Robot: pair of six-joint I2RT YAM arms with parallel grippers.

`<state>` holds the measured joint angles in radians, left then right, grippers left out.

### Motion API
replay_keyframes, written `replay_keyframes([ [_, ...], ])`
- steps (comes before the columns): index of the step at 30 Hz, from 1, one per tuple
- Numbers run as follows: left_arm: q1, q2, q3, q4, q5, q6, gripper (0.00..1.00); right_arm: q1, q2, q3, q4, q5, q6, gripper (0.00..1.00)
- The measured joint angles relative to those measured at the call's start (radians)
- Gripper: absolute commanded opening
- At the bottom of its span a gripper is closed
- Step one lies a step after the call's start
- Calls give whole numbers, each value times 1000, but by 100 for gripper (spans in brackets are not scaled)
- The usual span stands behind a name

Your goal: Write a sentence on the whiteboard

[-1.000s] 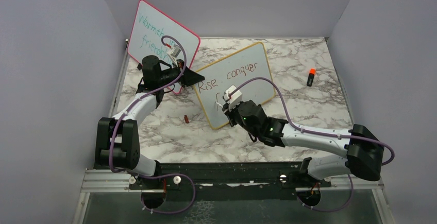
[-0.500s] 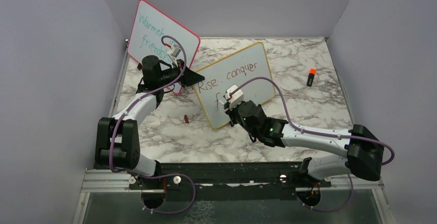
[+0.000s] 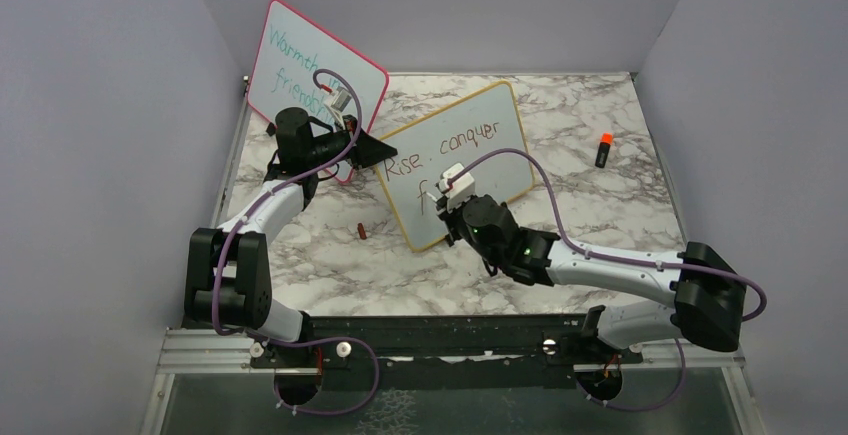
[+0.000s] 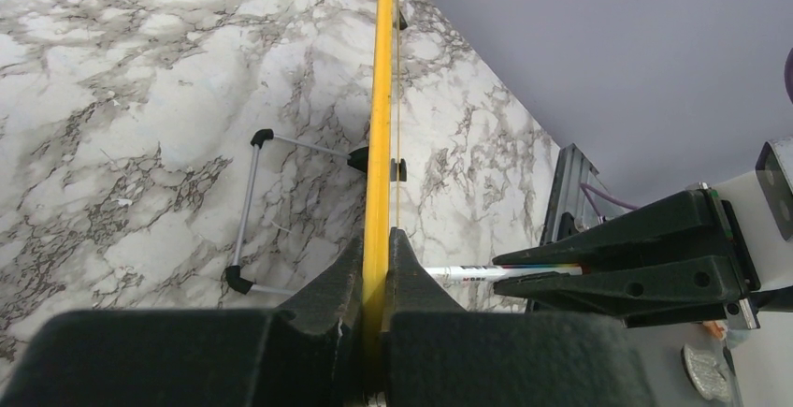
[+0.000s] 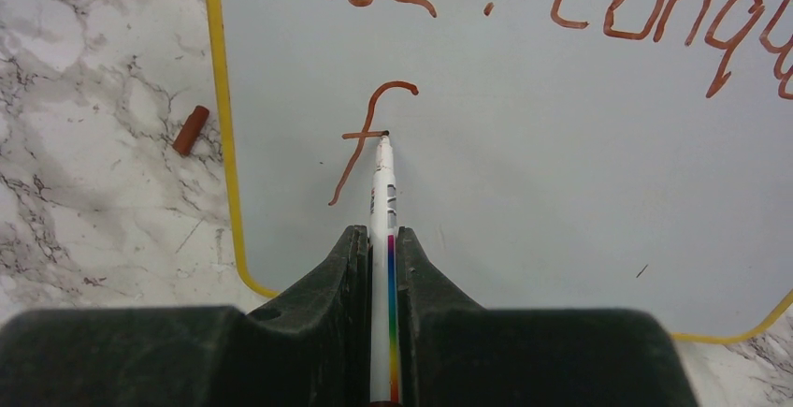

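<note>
**A:** Where does the writing stand?

**B:** The rectangular whiteboard (image 3: 470,170) with the yellow-orange frame stands propped up near the middle of the marble-patterned table (image 3: 600,215). The sentence (image 5: 367,140), in brownish-red handwriting, reads "Rise . conquer" on the top line, with only an "f" below. I judge the step in hand to be the first word of the second line, barely begun.

**A:** What is touching the whiteboard?

**B:** The white marker with a rainbow stripe (image 5: 383,196) has its tip on the whiteboard at the right end of the f's crossbar. The right gripper (image 5: 382,236) is closed tight on the marker's barrel. The left gripper (image 4: 377,243) is clamped on the whiteboard's frame at its left end, steadying it.

**A:** Which way do things lie?

**B:** Seen from above, the whiteboard's long axis runs from near-left to far-right, and its written face tilts up toward the right arm. The marker's long axis runs straight out of its gripper, tip toward that face.

**A:** And the next move?

**B:** Probably a lift of the tip, a small shift right of the "f", then the next letter with light pressure while the other gripper holds firm.

**A:** Anything around the whiteboard?

**B:** A small brownish-red cap (image 3: 361,231) lies just beside its near-left corner. A black highlighter with an orange end (image 3: 604,149) lies well to its right. A pink-red-framed board with teal writing (image 3: 290,55) stands behind its left end.
</note>
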<state>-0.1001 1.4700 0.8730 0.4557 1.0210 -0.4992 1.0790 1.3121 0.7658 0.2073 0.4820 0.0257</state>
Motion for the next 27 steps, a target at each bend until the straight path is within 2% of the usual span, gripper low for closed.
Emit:
replay_keyframes([
  [9, 0, 0, 0, 0, 0, 0, 0, 0, -75, -50, 10, -10, -37, 0],
  [27, 0, 0, 0, 0, 0, 0, 0, 0, -81, -98, 41, -11, -45, 0],
])
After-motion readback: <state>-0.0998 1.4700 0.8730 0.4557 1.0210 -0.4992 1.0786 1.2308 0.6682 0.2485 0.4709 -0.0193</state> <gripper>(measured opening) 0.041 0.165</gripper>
